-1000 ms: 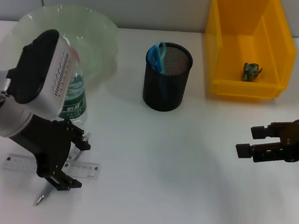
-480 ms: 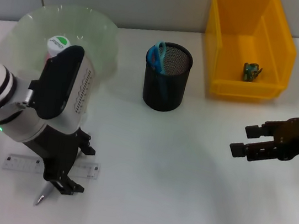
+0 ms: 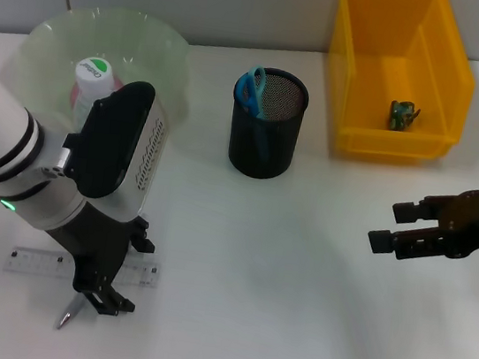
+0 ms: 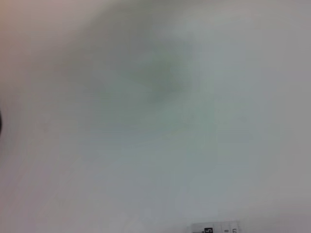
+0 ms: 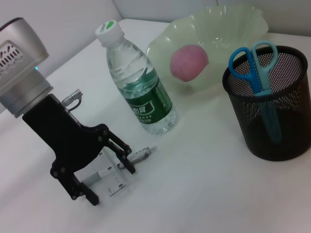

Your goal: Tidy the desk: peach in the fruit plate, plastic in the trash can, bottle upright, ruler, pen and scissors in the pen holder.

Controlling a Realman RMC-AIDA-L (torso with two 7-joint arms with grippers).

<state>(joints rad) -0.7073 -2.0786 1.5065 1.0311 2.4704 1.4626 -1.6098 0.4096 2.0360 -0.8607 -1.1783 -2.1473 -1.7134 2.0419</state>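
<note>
- With peach, plastic, bottle and scissors sorted, you're on the ruler (image 3: 32,259) and pen (image 3: 69,314), desk's near-left corner.
- Left gripper (image 3: 120,270) spread wide above them, empty; next, lower and pinch one.
- Right gripper (image 3: 393,226) open, empty, idle near right edge.

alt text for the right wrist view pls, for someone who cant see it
The left gripper hangs open over a ruler and pen lying on a white desk. Behind it a water bottle stands upright, a peach sits in a green plate, and blue scissors stand in a black mesh holder.
</note>
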